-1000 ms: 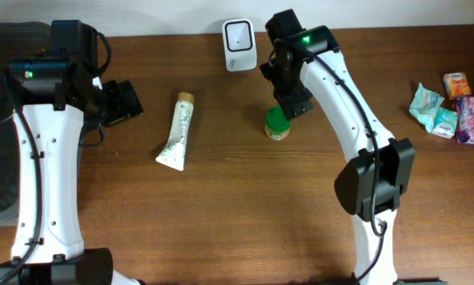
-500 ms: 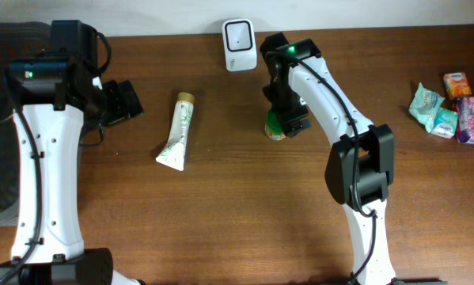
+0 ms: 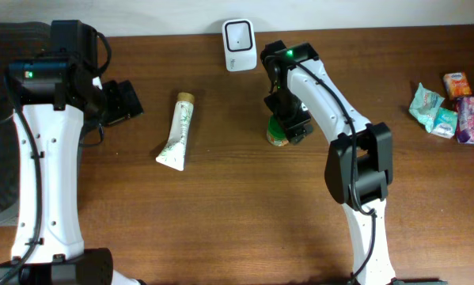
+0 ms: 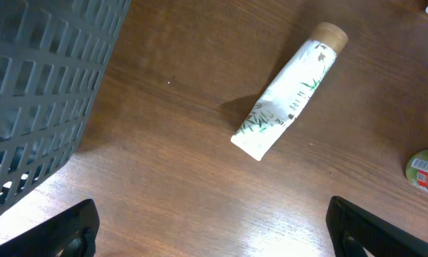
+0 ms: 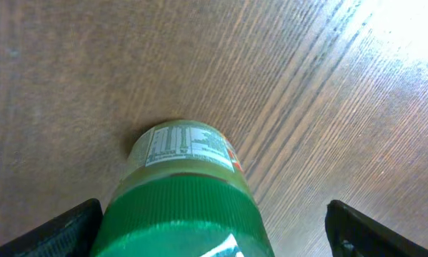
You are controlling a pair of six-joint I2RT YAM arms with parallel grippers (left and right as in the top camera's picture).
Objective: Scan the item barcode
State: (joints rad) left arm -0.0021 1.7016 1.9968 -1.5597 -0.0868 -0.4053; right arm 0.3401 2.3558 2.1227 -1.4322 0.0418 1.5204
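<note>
Currently the right gripper (image 5: pixel 212 230) is released: its fingers stand wide apart on either side of the small green-lidded jar with a printed label (image 5: pixel 188 175). The jar stands upright on the brown wooden table (image 5: pixel 328 93), near the white box-shaped scanner (image 3: pixel 240 34). The left gripper (image 4: pixel 212 230) is likewise released and holds nothing. It hangs over the table, with a white tan-capped plastic tube (image 4: pixel 289 89) and a grey mesh basket (image 4: pixel 35 93) in its view.

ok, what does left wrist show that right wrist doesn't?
Left wrist only: the grey basket and the white tube lying on the table. Right wrist only: the white printed panel on the jar, seen close up. Both: that jar, small at the right edge in left wrist and large and low in right wrist, plus the wooden table.
</note>
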